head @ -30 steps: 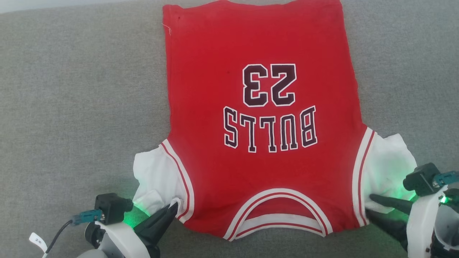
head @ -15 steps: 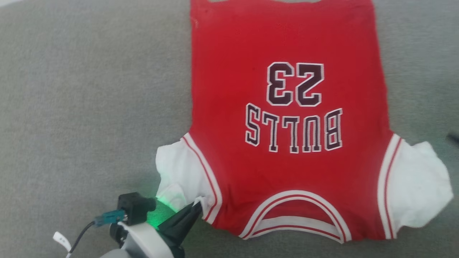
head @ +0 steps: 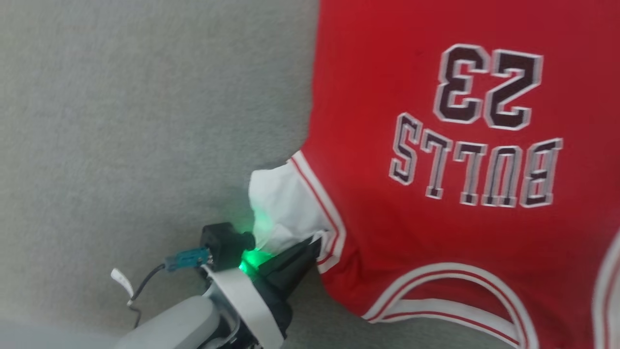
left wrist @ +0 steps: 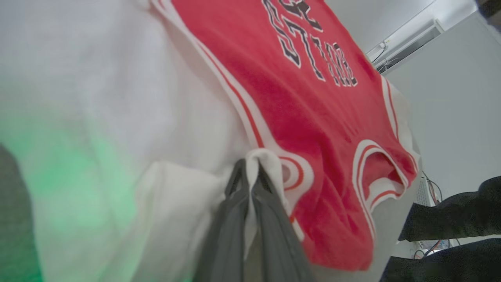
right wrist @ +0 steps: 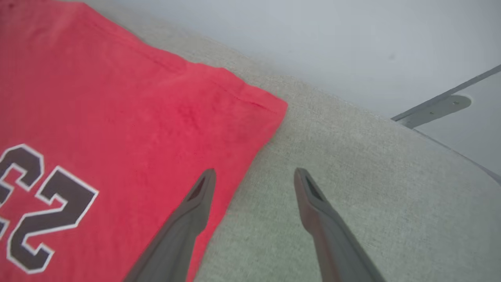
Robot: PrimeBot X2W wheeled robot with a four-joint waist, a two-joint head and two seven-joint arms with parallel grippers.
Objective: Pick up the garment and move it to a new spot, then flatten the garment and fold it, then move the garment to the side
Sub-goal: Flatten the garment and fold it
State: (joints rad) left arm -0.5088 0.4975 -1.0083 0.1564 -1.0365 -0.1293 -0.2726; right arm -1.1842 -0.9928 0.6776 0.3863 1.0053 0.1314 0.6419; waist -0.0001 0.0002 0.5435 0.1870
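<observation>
The garment (head: 411, 97) is a red shirt with white sleeves and black "BULLS 23" lettering, lying flat on the grey cloth surface (head: 121, 121) with its neckline toward me. My left gripper (head: 315, 242) is shut on the white sleeve's striped edge; the left wrist view shows the fabric fold (left wrist: 266, 160) pinched between the dark fingers (left wrist: 235, 219). In the right wrist view my right gripper (right wrist: 253, 172) is open above the garment's (right wrist: 117, 117) side edge near its hem corner, holding nothing.
Grey cloth (right wrist: 352, 176) stretches to the left of the garment and beyond its hem. A pale wall (right wrist: 313, 39) rises past the far edge. In the left wrist view two dark, cloth-like shapes show beyond the table at lower right.
The head camera has swung left, so the garment sits further right in view. My right gripper has opened, let go of the right sleeve and moved up along the garment's side edge. My left gripper still holds.
</observation>
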